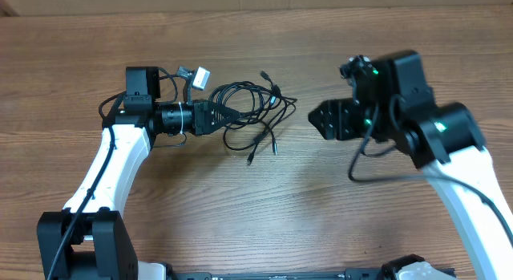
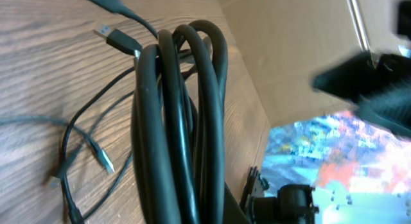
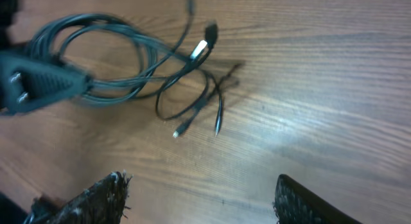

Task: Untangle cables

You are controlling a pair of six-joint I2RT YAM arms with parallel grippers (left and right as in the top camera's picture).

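Upper centre of the overhead frame, above the brown wood-grain table (image 1: 264, 216), hangs a loose tangle of thin black rubbery cables (image 1: 255, 111) with small plug ends. They look light, limp and snag-prone, and a free plug end at the lower edge seems the best hold. The black left gripper (image 1: 232, 114) pinches the coiled strands, jaws closed on them. The black right gripper (image 1: 314, 121) hangs just to the right, jaws spread wide, touching nothing.

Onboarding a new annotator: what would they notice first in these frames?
The black cables hang in a loose tangle above mid-table, with the left gripper shut on the looped bundle. Loose plug ends spread toward the right gripper, which is open beside the tangle and touches nothing.
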